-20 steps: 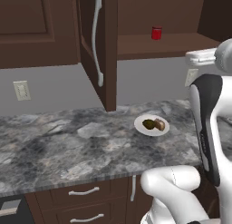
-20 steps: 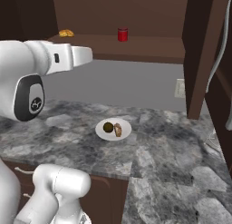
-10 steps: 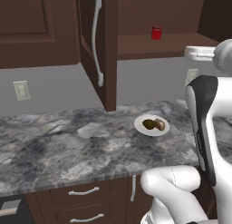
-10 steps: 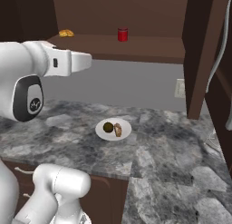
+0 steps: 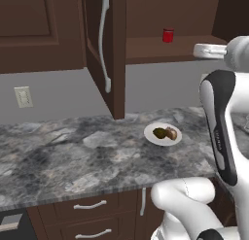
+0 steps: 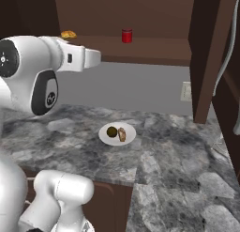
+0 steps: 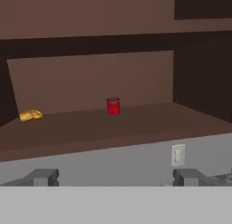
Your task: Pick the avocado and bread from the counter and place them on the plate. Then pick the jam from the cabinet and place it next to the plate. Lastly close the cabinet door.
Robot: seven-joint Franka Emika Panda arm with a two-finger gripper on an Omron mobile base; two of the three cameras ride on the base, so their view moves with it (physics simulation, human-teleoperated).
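Note:
The white plate (image 5: pixel 151 137) sits on the marble counter with the dark green avocado (image 5: pixel 159 133) and the brown bread (image 5: pixel 171 133) on it side by side; the plate (image 6: pixel 105 137) also shows from the right. The red jam jar (image 7: pixel 113 106) stands upright on the open cabinet's shelf (image 7: pixel 136 123), straight ahead of my gripper (image 7: pixel 115 177) and well beyond it. The jaws are open with nothing between them. The jam (image 6: pixel 126 35) is above and to the right of my white hand (image 6: pixel 79 57). The cabinet door (image 5: pixel 104 49) stands open, with a long pale handle.
A small yellow item (image 7: pixel 31 114) lies at the left end of the same shelf. The open door (image 6: pixel 208 52) juts out over the counter right of the plate. A wall outlet (image 6: pixel 186 90) sits under the cabinet. Drawers (image 5: pixel 90 205) run below the counter edge.
The hand has risen slightly and edged toward the cabinet shelf. The jaws stay open, and the plate, food and jam have not moved.

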